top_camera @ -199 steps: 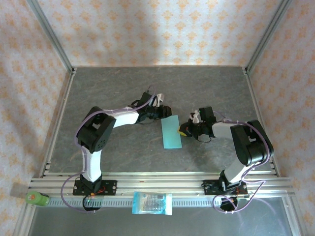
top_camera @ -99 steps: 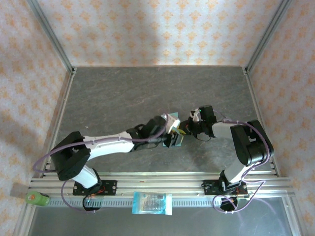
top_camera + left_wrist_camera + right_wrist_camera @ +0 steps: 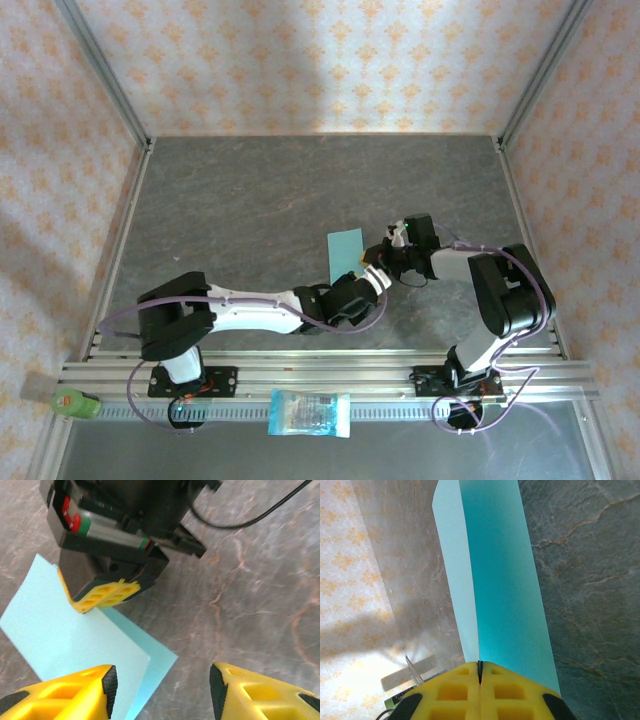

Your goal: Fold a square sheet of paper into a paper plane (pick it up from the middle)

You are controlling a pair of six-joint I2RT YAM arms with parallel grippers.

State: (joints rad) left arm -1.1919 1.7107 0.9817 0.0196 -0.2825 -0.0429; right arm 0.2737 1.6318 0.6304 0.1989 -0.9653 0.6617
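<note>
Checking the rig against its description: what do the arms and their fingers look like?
Both arms have black joint housings and white links, with a lilac cable looped along each. The fingers are yellow plastic with moulded pockets and black pads. The right gripper has a black body with small red and green marks.

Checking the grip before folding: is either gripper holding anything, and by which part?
The right gripper pinches the folded paper by one edge; the left gripper holds nothing.

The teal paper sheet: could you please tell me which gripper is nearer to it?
Right. The right gripper is shut on the edge of the paper sheet; the left gripper is open at its corner, one finger above it.
</note>
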